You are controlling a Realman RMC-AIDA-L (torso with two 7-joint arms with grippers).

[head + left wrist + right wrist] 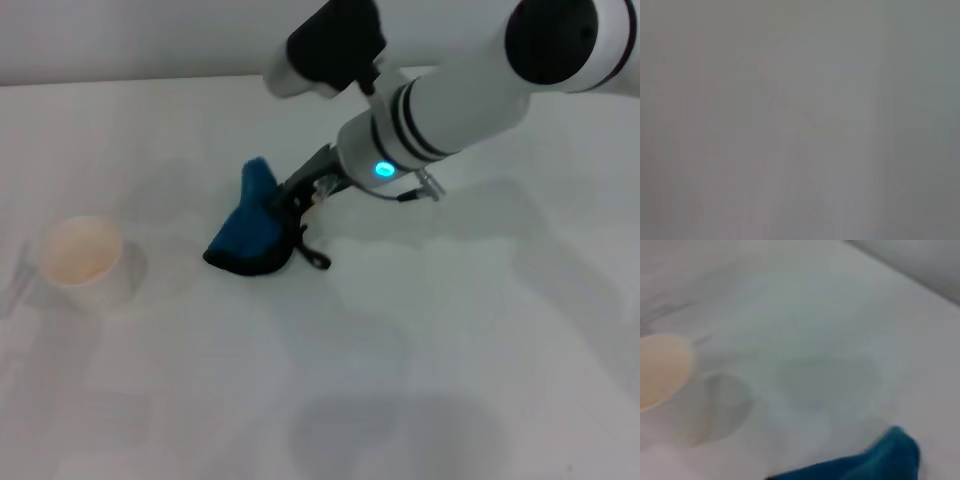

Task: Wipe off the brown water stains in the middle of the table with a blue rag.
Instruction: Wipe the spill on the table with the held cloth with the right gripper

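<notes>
Rag's the whole story here. The blue rag (250,232) hangs over the middle of the table (480,330), and the right claw (290,195) comes down onto it from the far right, clamped shut on the rag's upper right edge as far as we can judge. So the rag hangs off the claw toward the near left, one corner poking up toward the far side, with all of it held up off the table. Its long axis runs roughly far-to-near with a lean to the left, and the black loop strap (312,255) trails out on the right.

The left claw isn't in sight anywhere, so the right arm is the one to use.

We honestly can't spot the brown water stains. The paper cup (82,262) stands well off to the left, apart from the rag.
</notes>
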